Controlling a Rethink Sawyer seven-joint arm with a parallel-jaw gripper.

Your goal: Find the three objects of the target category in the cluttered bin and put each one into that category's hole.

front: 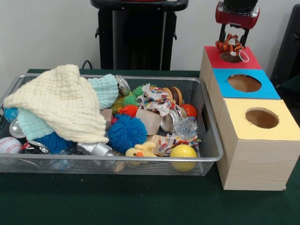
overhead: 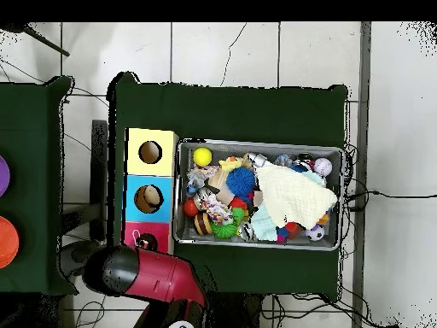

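We're hanging at the upper right of the front view with the gripper [front: 231,43] open around a little tiger plush [front: 230,45], striped orange and black with a white loop dangling off its side. It's sitting right over the red hole [front: 230,57], the top one on the wooden box [front: 255,154], just above the rim or maybe brushing it, hard to tell. The blue hole [front: 244,83] and yellow hole [front: 261,118] are lining up below it toward the lower right.

What we're worrying about: the plush is soft and floppy and looks nearly as wide as the opening, so it could be draping over the rim and perching there instead of dropping through. That white loop could also be snagging on a finger now that the gripper is open.

The wire bin [front: 212,157] at the left is still stuffed. A crinkly cream cloth [front: 63,103] is covering a good chunk of it, with a spiky blue ball [front: 127,132], a smooth yellow ball [front: 183,153], a baseball [front: 9,145], a rubber duck [front: 138,151] and shiny cans poking out around it. Anything soft hiding under that cloth is going to be tricky to spot.

In the overhead view the red arm [overhead: 158,278] is covering the lower left.
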